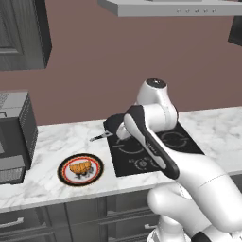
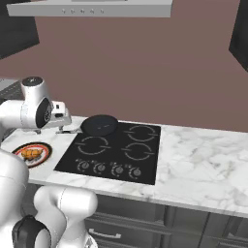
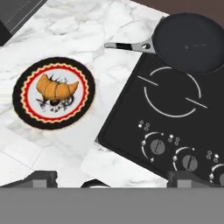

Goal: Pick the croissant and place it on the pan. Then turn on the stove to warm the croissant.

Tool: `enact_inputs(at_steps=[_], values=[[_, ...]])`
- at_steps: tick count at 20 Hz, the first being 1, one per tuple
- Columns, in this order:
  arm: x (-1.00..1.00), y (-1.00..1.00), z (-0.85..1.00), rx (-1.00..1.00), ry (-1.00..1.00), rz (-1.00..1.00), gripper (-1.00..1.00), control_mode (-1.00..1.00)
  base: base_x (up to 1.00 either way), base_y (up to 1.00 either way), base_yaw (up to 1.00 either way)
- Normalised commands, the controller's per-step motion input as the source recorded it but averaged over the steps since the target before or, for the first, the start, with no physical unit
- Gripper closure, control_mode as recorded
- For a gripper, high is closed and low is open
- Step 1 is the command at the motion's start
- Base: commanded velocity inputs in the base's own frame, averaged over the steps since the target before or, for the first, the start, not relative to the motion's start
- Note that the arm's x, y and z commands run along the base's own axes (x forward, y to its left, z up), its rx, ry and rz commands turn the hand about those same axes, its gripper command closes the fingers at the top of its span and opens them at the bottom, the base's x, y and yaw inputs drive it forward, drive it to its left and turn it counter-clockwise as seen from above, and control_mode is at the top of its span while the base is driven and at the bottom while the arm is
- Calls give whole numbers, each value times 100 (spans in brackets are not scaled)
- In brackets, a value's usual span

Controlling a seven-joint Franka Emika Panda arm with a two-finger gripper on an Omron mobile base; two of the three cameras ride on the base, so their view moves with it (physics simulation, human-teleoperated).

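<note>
The croissant (image 3: 56, 89) sits on its plate (image 3: 22, 107), the pan (image 3: 190, 41) on the stove (image 3: 144, 118), and the gripper (image 3: 111, 178) hangs above with jaws wide open.

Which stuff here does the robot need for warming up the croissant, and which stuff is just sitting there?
Needed for the job:
- croissant, lying on the plate
- pan, on the stove's back burner
- stove with its knobs

Just sitting there:
- plate with the red and black rim
- grey boxy appliance left of the plate
- range hood overhead
- marble counter
</note>
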Motion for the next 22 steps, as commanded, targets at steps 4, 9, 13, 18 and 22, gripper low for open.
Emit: enact_inputs(at_steps=[4,9,13,18,22], values=[[0,39,-20,0,0,31,-100,-100,0,0,0],[0,40,-19,-1,0,29,-100,-100,0,0,0],[0,44,-19,-9,0,25,-100,-100,0,0,0],[0,39,-27,-12,0,19,-100,-100,0,0,0],[0,27,-35,-4,0,18,-100,-100,0,0,0]])
